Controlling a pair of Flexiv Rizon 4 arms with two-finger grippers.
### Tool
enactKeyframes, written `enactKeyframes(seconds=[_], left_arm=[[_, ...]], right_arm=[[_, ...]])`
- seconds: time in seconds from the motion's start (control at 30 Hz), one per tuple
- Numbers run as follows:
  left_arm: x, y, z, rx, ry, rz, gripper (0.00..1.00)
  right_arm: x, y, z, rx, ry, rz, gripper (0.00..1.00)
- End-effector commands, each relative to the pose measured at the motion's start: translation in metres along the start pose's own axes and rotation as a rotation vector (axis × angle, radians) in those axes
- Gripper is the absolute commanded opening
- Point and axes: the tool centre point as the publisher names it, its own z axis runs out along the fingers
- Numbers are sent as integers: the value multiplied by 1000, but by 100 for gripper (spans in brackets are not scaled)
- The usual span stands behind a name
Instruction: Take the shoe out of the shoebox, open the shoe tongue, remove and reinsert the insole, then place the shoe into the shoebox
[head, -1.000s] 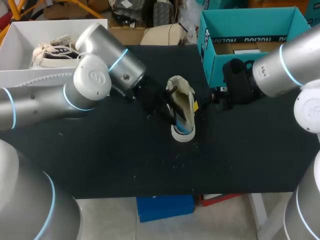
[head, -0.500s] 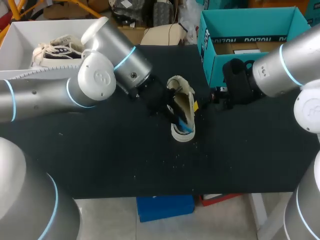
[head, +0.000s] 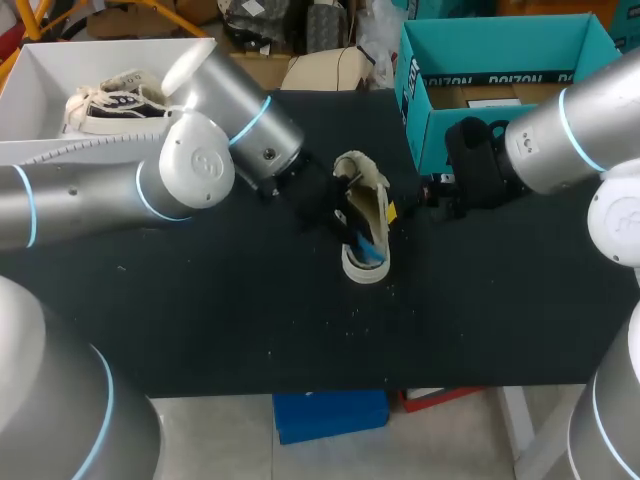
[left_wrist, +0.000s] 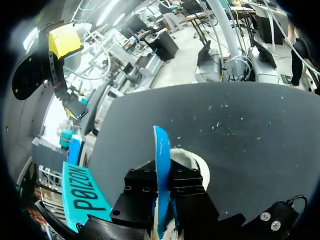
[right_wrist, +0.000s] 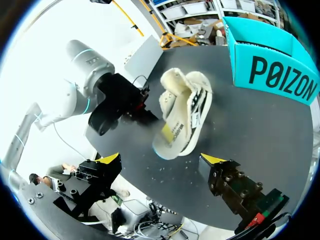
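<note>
Left gripper (left_wrist: 162, 200) clamps the blue insole (left_wrist: 161, 165), whose lower end sits in the shoe (head: 365, 200). Shoe lies mid-tabletop toward the far edge, near the shoebox (head: 412, 100). Right gripper (right_wrist: 161, 158) wide, empty. Insole step, probably; next move likely needs the shoe steadied.

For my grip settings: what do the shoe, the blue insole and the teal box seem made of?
Shoe: matte cream fabric, perhaps canvas. Insole: thin blue sheet holding its shape, likely foam. Box: teal walls, brown inside, probably cardboard.
</note>
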Motion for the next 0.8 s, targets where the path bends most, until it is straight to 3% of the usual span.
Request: enactKeyframes(seconds=[0.03,0.8], left_arm=[[1,8,3,-4,-11,3,0],[0,41,5,-75,29,2,0]], right_arm=[[1,0,0,1,-4,1,100],[1,0,0,1,-4,1,100]])
